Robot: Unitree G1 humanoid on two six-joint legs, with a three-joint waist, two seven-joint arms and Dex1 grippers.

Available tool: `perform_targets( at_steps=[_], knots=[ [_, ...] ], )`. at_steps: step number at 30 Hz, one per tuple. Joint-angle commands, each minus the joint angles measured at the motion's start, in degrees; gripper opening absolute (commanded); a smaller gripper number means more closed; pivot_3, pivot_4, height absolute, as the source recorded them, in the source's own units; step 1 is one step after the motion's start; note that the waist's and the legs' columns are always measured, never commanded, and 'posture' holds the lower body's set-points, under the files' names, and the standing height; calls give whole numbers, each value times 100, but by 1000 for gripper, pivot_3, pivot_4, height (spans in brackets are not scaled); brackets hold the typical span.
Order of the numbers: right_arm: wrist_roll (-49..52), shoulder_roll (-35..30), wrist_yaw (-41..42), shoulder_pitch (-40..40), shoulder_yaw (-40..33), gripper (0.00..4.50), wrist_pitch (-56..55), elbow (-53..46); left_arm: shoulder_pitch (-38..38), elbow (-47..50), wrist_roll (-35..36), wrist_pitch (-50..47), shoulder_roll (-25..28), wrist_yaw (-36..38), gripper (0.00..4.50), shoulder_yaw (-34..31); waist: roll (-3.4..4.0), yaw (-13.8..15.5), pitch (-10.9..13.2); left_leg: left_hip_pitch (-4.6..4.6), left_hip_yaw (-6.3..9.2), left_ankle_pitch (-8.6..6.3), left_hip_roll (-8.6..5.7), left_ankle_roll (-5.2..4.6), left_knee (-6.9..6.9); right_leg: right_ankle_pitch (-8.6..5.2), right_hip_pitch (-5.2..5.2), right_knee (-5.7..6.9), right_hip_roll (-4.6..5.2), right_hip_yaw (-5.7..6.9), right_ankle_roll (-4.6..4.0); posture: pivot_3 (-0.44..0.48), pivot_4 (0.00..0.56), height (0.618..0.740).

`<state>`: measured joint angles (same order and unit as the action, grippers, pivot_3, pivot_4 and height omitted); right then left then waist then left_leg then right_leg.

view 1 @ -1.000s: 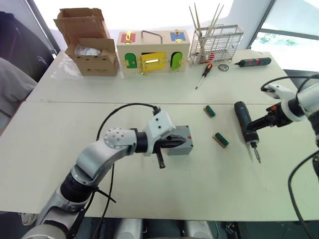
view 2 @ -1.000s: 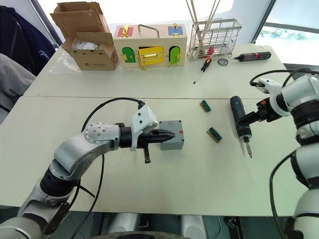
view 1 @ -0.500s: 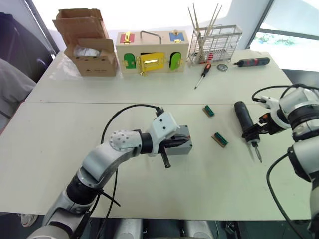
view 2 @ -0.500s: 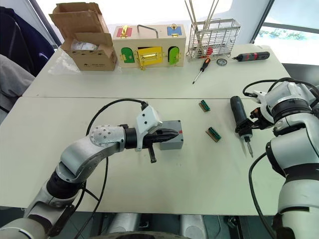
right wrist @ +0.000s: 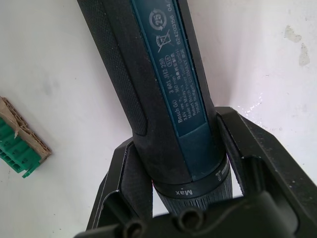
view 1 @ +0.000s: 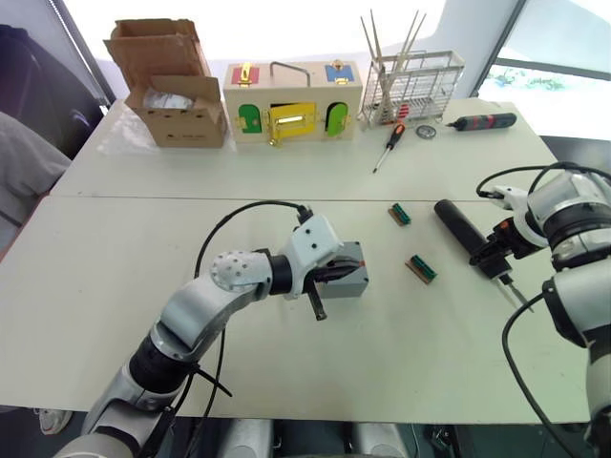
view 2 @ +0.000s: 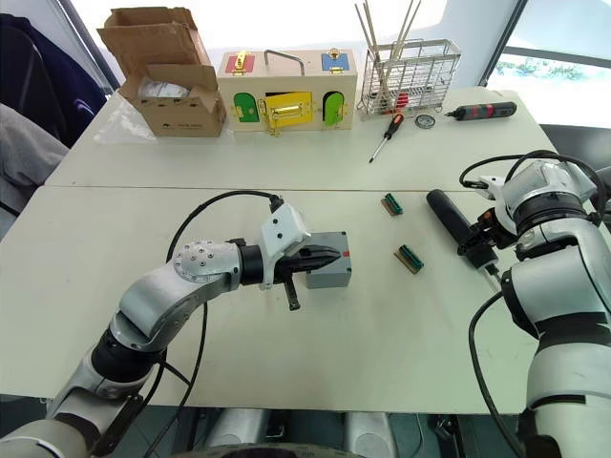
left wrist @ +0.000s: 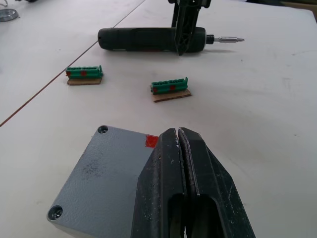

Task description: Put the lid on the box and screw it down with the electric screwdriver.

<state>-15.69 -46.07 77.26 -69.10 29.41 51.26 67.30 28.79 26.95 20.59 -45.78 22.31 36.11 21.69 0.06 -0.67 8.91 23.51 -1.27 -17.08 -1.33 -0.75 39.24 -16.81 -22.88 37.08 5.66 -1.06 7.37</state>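
The grey box (view 1: 349, 280) stands mid-table with the grey lid (left wrist: 106, 171) lying on top, screw heads showing at two corners and a red mark at its edge. My left gripper (view 1: 334, 272) is shut, its fingertips (left wrist: 168, 148) hovering above the lid with nothing between them. To the right, the electric screwdriver (view 1: 461, 229), thick and black, lies slanted with its metal bit pointing toward the table's near right. My right gripper (view 1: 490, 259) is shut on it just behind the bit, a finger (right wrist: 119, 178) on each side of the body.
Two green terminal blocks (view 1: 401, 213) (view 1: 422, 268) lie between box and driver. Along the far edge stand a cardboard box (view 1: 172, 81), a wooden box with coloured doors (view 1: 291, 100), a wire rack (view 1: 410, 81), a hand screwdriver (view 1: 389, 145) and a slim black-and-red driver (view 1: 485, 120).
The right gripper has swung the electric screwdriver: its handle end moved left, and its bit end moved right. The left gripper stays above the lid.
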Motion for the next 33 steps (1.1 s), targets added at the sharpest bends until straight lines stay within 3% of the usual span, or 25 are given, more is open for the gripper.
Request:
perform_targets(
  at_steps=[1,7,11,14,16,20,23,25,29,33],
  knots=[
    [88,-18,-309,-106,-384,1759,-171,98,-3,40,-41,139,26,75,0,-19,0,-9,0,-6,0,0,0,0,-2,0,7,-1,0,0,0,0,150,740],
    [934,-317,-1443,-1370,-1980,1759,66,184,48,-53,31,196,304,317,0,-296,46,-38,20,2,-35,0,0,1,-19,0,-35,5,12,-12,0,0,150,740],
    [1768,-484,-2007,-1503,-3233,1759,377,-354,163,-194,172,187,450,514,0,-604,48,18,23,17,-31,5,9,9,-42,0,-61,8,3,-2,0,0,150,740],
    [2804,-89,-2483,-334,-4779,1759,555,-2742,270,-423,329,175,513,662,0,-882,40,26,21,23,-17,5,10,10,-32,0,-42,2,-2,8,0,0,150,740],
    [3515,640,-2933,712,-5817,1759,529,-4842,325,-634,468,133,466,729,0,-1076,31,13,15,23,-11,5,10,9,-13,0,-26,6,-2,9,1,0,150,740],
    [4436,1790,-3997,1525,-6740,1759,909,-6894,410,-873,492,148,522,874,0,-1149,38,17,17,38,-6,6,7,9,-9,1,-50,30,1,5,2,0,150,740],
    [5077,2925,-4396,2471,-6668,1759,402,-8554,592,-1031,506,47,514,1062,0,-1011,36,16,16,69,2,9,4,14,-5,1,-85,54,1,7,2,0,150,740],
    [5268,3332,-4512,3028,-6284,1759,246,-9205,661,-1117,460,37,516,1181,0,-885,36,-1,16,70,9,9,3,14,-9,1,-90,63,-1,10,2,0,150,740],
    [5285,3453,-4527,3774,-5448,1759,-74,-9613,839,-1367,290,79,438,1269,0,-629,36,-19,16,62,-6,14,-1,19,3,1,-87,72,-1,1,2,0,150,740],
    [5294,3308,-4502,4085,-5070,1759,-395,-9628,926,-1555,91,124,491,1401,0,-321,36,-16,16,52,0,15,0,19,-1,1,-82,73,-5,1,2,0,150,740]
  ],
)
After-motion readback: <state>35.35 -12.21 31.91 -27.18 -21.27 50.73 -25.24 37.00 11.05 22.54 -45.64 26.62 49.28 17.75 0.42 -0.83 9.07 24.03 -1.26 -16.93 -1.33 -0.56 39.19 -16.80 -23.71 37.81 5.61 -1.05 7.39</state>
